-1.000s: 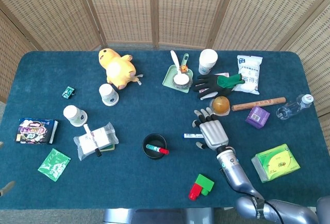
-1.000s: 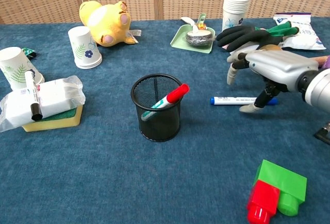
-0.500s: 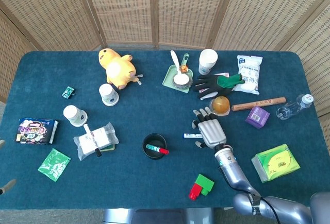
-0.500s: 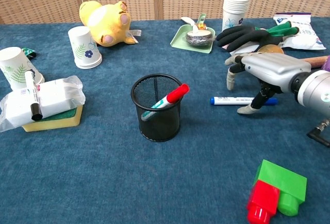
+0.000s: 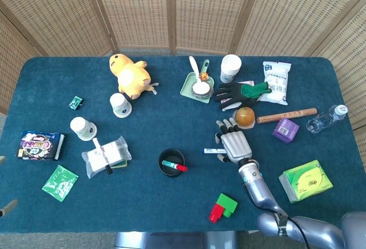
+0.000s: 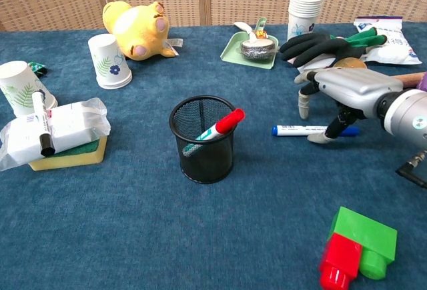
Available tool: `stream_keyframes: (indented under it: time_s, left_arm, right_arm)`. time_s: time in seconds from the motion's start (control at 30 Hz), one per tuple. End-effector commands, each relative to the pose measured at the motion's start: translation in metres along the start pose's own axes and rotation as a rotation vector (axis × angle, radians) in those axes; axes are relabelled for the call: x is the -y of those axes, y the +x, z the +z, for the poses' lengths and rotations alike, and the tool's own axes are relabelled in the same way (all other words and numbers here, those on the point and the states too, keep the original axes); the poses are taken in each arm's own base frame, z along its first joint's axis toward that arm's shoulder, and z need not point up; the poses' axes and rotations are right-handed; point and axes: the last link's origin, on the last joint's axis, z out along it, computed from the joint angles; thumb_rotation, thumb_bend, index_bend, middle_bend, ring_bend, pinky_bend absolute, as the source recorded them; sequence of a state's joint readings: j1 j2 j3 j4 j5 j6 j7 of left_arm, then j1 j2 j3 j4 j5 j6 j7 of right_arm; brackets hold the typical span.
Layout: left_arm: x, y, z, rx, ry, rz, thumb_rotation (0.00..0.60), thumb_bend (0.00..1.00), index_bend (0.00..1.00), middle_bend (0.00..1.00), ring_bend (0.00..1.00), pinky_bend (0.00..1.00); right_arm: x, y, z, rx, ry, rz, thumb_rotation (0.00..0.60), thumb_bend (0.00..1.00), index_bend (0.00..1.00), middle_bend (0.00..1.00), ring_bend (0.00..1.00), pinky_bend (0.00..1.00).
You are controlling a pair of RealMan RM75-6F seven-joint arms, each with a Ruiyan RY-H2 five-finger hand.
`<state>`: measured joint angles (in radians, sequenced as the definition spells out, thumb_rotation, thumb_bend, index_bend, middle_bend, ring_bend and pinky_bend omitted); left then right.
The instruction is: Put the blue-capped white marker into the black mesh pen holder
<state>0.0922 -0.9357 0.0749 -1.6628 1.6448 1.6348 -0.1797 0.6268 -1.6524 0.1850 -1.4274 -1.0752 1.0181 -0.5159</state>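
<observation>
The blue-capped white marker (image 6: 300, 130) (image 5: 210, 151) lies flat on the blue cloth, to the right of the black mesh pen holder (image 6: 202, 141) (image 5: 171, 162). A red-capped marker (image 6: 220, 125) leans inside the holder. My right hand (image 6: 341, 89) (image 5: 233, 143) hovers palm down over the marker's capped end with its fingers spread. The thumb tip (image 6: 321, 138) sits just in front of the marker and the other fingertips (image 6: 303, 109) hang behind it. It holds nothing. Of my left hand, only two separated fingertips (image 5: 7, 208) show at the left edge of the head view.
Black-and-green gloves (image 6: 320, 43), an orange ball (image 5: 245, 116) and a stack of paper cups (image 6: 305, 10) lie just beyond the right hand. A green and red block (image 6: 357, 247) sits near the front edge. A green tray (image 6: 252, 53) and a bagged sponge with a black marker (image 6: 57, 130) are further left.
My right hand has shifted slightly away from me over the marker, and its fingertips have dropped a little. The marker has not moved.
</observation>
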Motion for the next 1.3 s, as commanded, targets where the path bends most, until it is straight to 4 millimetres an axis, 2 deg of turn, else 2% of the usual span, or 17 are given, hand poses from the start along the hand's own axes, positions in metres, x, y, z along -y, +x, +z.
stream_keyframes:
  time_s: [0.03,0.3,0.6,0.83,0.97,1.13,1.3]
  left_arm:
    - [0.0,0.0,0.0,-0.001,0.0,0.0,0.6,0.06,0.0,0.0,0.0,0.0]
    - [-0.001,0.0,0.0,0.001,0.0,0.001,0.6,0.06,0.0,0.0,0.0,0.0]
    - [-0.001,0.0,-0.001,0.001,0.0,0.0,0.6,0.06,0.0,0.0,0.0,0.0]
    - [-0.001,0.0,-0.001,0.003,-0.001,-0.001,0.6,0.06,0.0,0.0,0.0,0.0]
    - [-0.002,0.0,-0.002,-0.002,-0.006,-0.003,0.6,0.06,0.0,0.0,0.0,0.0]
    - [-0.003,0.0,-0.003,-0.003,-0.012,-0.003,0.6,0.06,0.0,0.0,0.0,0.0]
    - [-0.004,0.0,-0.003,-0.001,-0.018,-0.002,0.6,0.06,0.0,0.0,0.0,0.0]
  right_arm:
    - [-0.001,-0.001,0.0,0.005,-0.003,-0.005,0.6,0.35,0.49,0.0,0.0,0.0]
    - [0.0,0.004,0.0,0.013,-0.009,-0.027,0.6,0.47,0.49,0.0,0.0,0.0]
    - [0.001,0.011,-0.004,0.013,-0.012,-0.026,0.6,0.48,0.51,0.0,0.0,0.0]
    - [-0.001,0.032,-0.016,-0.065,0.015,-0.014,0.6,0.48,0.54,0.0,0.0,0.0]
    - [0.003,0.055,-0.029,-0.131,0.064,0.016,0.6,0.48,0.54,0.0,0.0,0.0]
    - [0.011,0.076,-0.043,-0.201,0.132,0.065,0.6,0.5,0.56,0.0,0.0,0.0]
    - [0.029,0.095,-0.058,-0.23,0.227,0.209,0.6,0.51,0.57,0.0,0.0,0.0]
